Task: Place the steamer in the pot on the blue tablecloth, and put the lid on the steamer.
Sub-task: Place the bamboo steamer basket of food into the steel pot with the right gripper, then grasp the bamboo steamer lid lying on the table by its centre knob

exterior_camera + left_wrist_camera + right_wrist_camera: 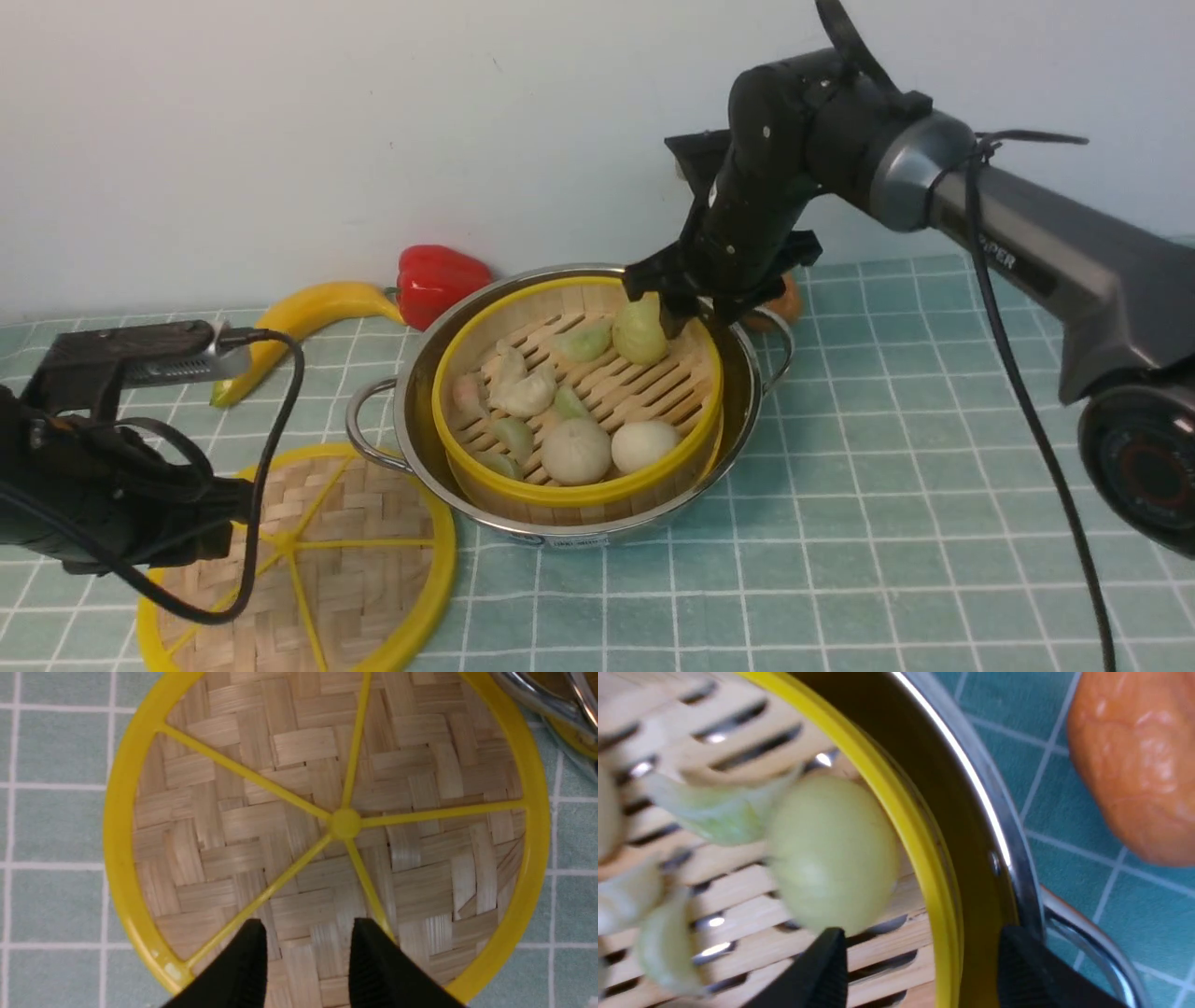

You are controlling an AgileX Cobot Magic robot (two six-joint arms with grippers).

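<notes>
The steamer (569, 492), a bamboo basket with toy buns and dumplings, sits inside the steel pot (411, 439) on the blue tablecloth (887, 513). My right gripper (686, 315) is open at the steamer's far right side. In the right wrist view its jaws (922, 933) straddle the yellow rim (915, 835), one finger inside the basket and one between basket and pot wall (980, 793). The lid (345, 523) lies flat on the cloth, front left of the pot. My left gripper (308, 938) hovers open over the lid (345, 823), holding nothing.
A banana (308, 303) and a red pepper (439, 280) lie behind the pot at the left. An orange, rounded thing (786, 303) sits just behind the pot's right handle, close to my right gripper. A wall closes off the back.
</notes>
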